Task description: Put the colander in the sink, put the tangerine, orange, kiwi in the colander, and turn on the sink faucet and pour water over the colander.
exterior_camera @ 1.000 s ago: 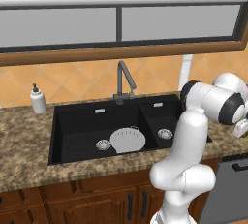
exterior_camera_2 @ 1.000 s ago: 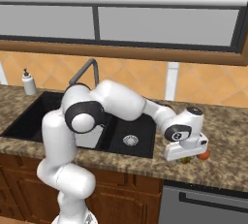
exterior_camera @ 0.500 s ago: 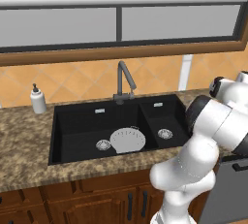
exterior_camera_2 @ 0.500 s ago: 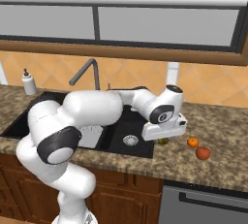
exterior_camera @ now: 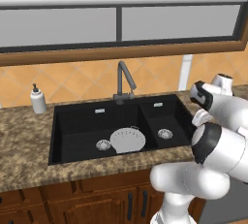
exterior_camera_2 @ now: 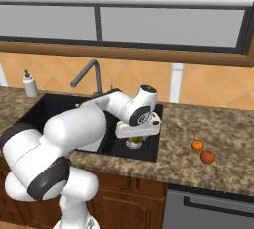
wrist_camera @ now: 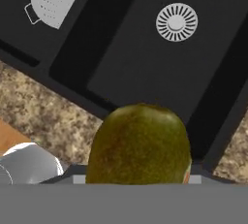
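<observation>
In the right base view, the white arm reaches to the middle of the frame, and its fingers [exterior_camera_2: 135, 141] hold the kiwi [exterior_camera_2: 135, 140]. The small green fruit hangs over the narrow basin of the sink [exterior_camera_2: 149, 146], near its front edge. In the hand view the kiwi [wrist_camera: 139, 143] sits big at the bottom middle of the frame, pinched between the fingers, whose tips show on either side of it. Below it are the dark narrow basin and its round silver drain [wrist_camera: 177, 22], at the upper right of that frame.

The colander [exterior_camera: 128, 140] sits in the wide basin of the black sink [exterior_camera: 72, 131], in the middle of the left base view, just right of that basin's drain. It looks empty. In the hand view it shows at the upper left.

The sink faucet [exterior_camera: 123, 80] stands behind the sink, its spout bent over the wide basin.

Two round orange fruits lie on the counter [exterior_camera_2: 208, 124] at the right of the right base view. The smaller one [exterior_camera_2: 197, 145] is close beside the redder one [exterior_camera_2: 208, 156].

A white soap bottle [exterior_camera: 38, 99] stands on the counter at the left.
</observation>
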Tool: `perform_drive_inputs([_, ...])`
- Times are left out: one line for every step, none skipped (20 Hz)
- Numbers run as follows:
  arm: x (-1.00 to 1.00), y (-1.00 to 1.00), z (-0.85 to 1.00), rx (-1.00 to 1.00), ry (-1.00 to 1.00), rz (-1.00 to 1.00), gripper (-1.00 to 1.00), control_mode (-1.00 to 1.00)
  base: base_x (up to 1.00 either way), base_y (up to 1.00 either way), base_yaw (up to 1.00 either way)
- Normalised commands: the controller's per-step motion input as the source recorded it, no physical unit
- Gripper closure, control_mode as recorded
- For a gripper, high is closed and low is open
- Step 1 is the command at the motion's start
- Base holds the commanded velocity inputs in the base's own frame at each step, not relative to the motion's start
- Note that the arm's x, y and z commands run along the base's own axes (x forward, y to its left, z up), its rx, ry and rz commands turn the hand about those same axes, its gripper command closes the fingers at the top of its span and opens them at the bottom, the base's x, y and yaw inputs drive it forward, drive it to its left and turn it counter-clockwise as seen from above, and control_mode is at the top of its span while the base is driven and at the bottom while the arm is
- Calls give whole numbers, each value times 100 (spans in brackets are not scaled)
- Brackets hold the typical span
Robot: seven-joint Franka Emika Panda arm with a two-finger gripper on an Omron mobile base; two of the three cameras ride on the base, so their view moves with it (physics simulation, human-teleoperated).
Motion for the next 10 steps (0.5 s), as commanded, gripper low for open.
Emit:
perform_drive_inputs([29, 100, 6, 10, 0, 0, 100, -100, 0, 0, 0])
perform_drive_inputs([33, 100, 2, 10, 0, 0, 100, -100, 0, 0, 0])
perform_drive_inputs([34, 100, 0, 11, 0, 0, 100, -100, 0, 0, 0])
perform_drive_inputs([34, 100, 0, 10, 0, 0, 100, -100, 0, 0, 0])
perform_drive_inputs([37, 100, 0, 10, 1, 0, 100, -100, 0, 0, 0])
perform_drive_inputs([36, 100, 0, 9, 0, 0, 100, -100, 0, 0, 0])
perform_drive_inputs([34, 100, 0, 8, 0, 0, 100, -100, 0, 0, 0])
perform_drive_inputs([32, 100, 0, 7, 0, 0, 100, -100, 0, 0, 0])
perform_drive_inputs([27, 100, 0, 5, 0, 0, 100, -100, 0, 0, 0])
perform_drive_inputs([26, 100, 0, 4, 0, 0, 100, -100, 0, 0, 0])
